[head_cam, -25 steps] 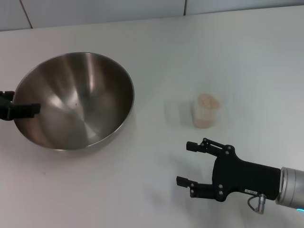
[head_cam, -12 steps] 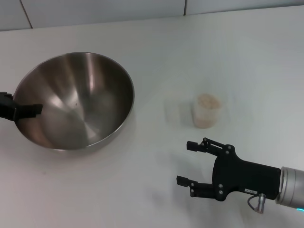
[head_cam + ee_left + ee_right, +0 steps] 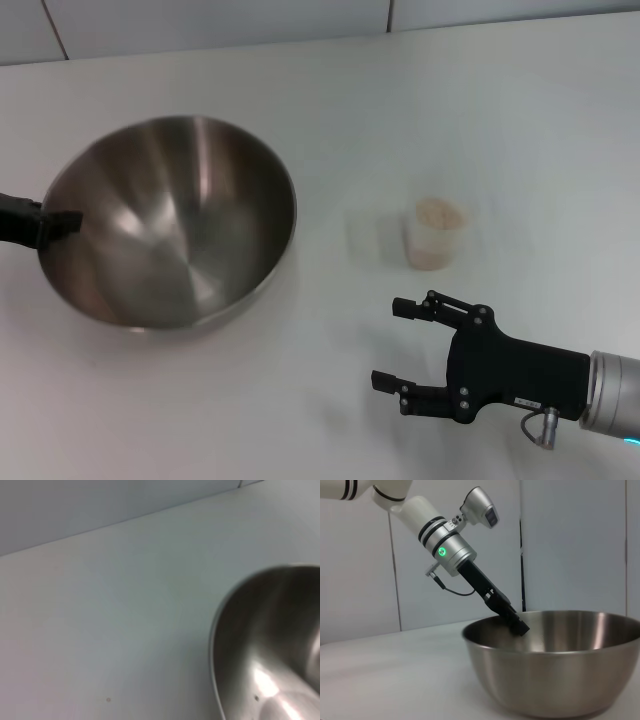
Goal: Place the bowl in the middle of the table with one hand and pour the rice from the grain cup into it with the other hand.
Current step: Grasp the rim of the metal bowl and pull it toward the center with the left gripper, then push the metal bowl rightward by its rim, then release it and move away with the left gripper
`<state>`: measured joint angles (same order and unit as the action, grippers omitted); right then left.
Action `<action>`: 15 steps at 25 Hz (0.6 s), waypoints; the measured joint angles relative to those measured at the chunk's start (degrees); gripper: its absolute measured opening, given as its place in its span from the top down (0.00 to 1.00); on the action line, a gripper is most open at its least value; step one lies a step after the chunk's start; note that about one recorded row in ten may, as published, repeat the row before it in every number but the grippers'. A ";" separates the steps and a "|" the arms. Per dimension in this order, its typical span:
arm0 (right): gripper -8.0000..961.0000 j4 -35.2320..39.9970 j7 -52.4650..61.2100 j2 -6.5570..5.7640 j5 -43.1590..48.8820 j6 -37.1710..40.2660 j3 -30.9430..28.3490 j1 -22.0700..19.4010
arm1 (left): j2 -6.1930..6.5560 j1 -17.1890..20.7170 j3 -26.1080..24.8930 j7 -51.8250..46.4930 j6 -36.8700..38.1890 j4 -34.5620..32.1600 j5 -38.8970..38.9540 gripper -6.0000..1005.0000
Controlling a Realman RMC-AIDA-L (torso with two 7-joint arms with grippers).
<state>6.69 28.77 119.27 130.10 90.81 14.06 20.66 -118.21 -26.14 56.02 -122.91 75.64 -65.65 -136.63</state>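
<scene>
Two arms share a plain white counter (image 3: 330, 120) that runs back to a grey-white tiled wall (image 3: 200, 20) along its far edge. On the left, the left gripper (image 3: 45, 222) is closing its fingers (image 3: 512, 617) on the rim of the bowl (image 3: 170, 225), one finger inside the rim and one outside. The bowl sits on the left part of the counter, steel and shiny inside. To its right, well apart, the cup (image 3: 437, 232) stands upright with rice (image 3: 438, 211) inside it. Nearer the robot and just right of the cup's line, the right gripper (image 3: 400, 345) hangs over bare counter with fingers spread wide, holding nothing, pointing left. Nothing lies between bowl and cup.
</scene>
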 joint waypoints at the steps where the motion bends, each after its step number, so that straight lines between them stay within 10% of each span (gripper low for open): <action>1: 0.13 -0.01 0.00 0.00 0.00 -0.01 0.00 0.00 | 0.02 -0.19 -0.02 0.00 0.24 0.02 -0.24 0.65; 15: 0.13 -0.01 0.10 0.00 0.21 -0.03 -0.01 -0.06 | 0.06 -8.30 -6.61 -0.68 2.41 7.74 0.08 0.97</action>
<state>6.68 28.88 119.26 130.31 90.78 14.06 20.60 -118.15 -34.44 49.40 -123.59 78.05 -57.91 -136.55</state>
